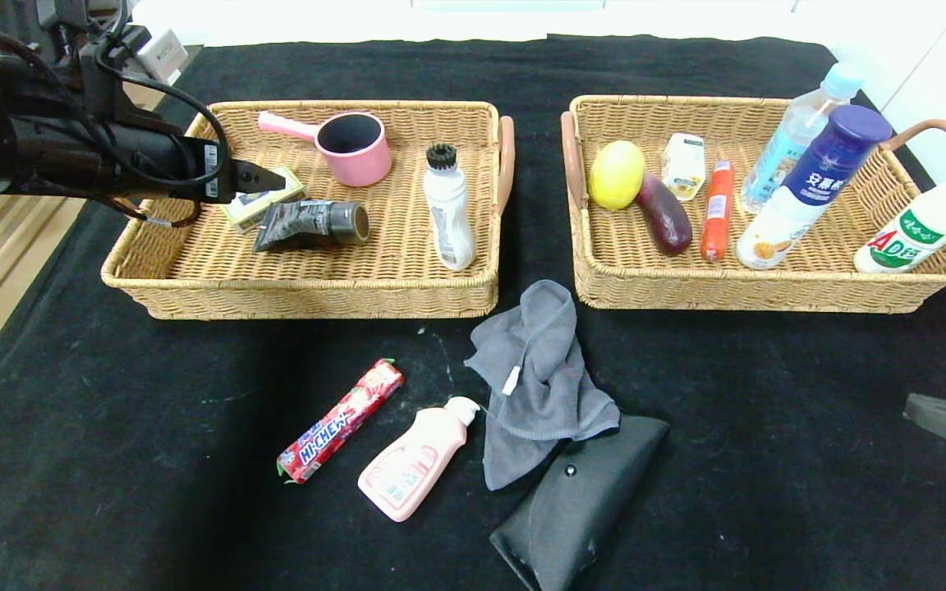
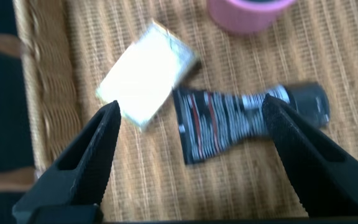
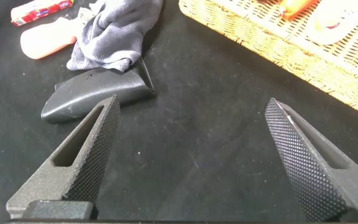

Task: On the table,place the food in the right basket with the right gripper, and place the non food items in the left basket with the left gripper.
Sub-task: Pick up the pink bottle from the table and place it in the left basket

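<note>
I have the left gripper (image 2: 188,155) spread wide and empty over the left basket (image 1: 194,279), a pale box (image 2: 146,74) and dark tube (image 2: 241,118) beneath it. The right gripper (image 3: 194,158), also wide and empty, hangs over the table near the black case (image 3: 95,99). Red candy (image 1: 340,421) reads "HI-CHEW"; it lies beside a pink bottle (image 1: 415,468).

pink scoop (image 1: 350,144) — yellow lemon (image 1: 616,174) | grey cloth (image 1: 540,373) | black case (image 1: 576,501)
</note>
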